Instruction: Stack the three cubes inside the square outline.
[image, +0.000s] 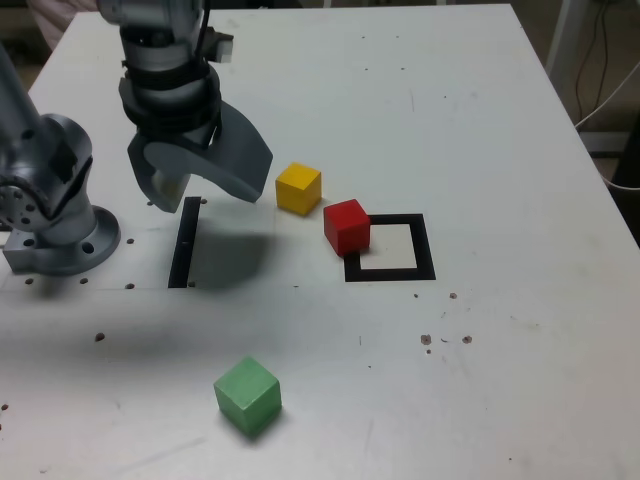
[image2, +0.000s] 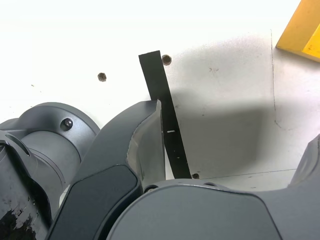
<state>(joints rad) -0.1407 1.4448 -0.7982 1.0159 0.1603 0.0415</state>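
In the exterior view my gripper hangs open and empty above the table, to the left of the cubes. The yellow cube lies just to its right. The red cube sits on the far-left corner of the square outline, covering part of the black tape. The green cube lies alone near the front edge. In the wrist view my gripper has its jaws wide apart over bare table, and only a corner of the yellow cube shows.
A thin black strip is taped to the table under my gripper. The arm's grey base stands at the exterior view's left. Small screw holes dot the white table.
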